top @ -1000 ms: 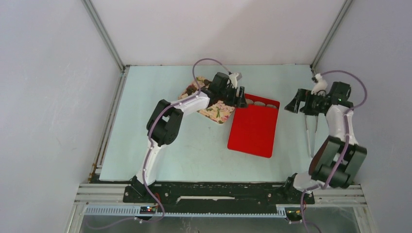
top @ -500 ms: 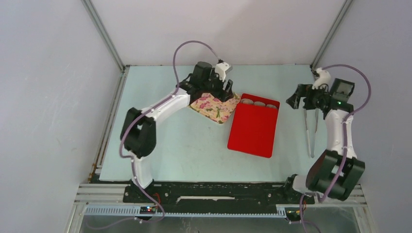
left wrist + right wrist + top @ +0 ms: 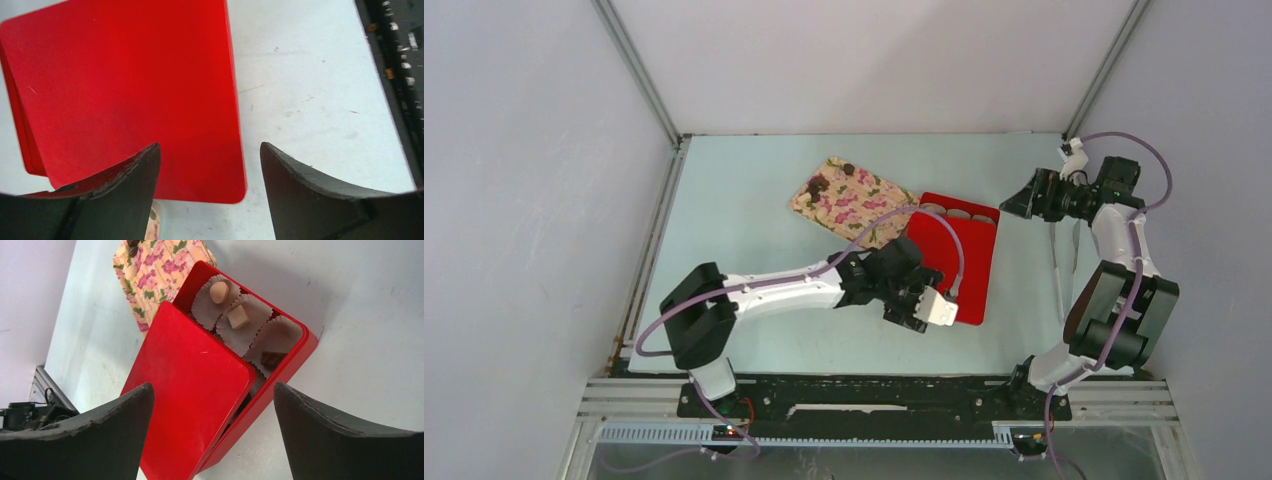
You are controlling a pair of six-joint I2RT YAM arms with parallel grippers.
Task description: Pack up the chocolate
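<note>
lid (image 3: 190, 390) half over red box (image 3: 300, 347) — chocolates (image 3: 239, 316) (three) showing

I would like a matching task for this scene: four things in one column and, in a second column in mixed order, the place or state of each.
Things:
1. lid
2. tongs
3. flowered tray
4. left pincer

Places or states:
a. open, over a near corner of the lid
b. lying on the table, right of the red box
c. covering most of the red box
d. carrying dark chocolates, left of the box and farther back

Pairs: 1-c; 2-b; 3-d; 4-a.
</note>
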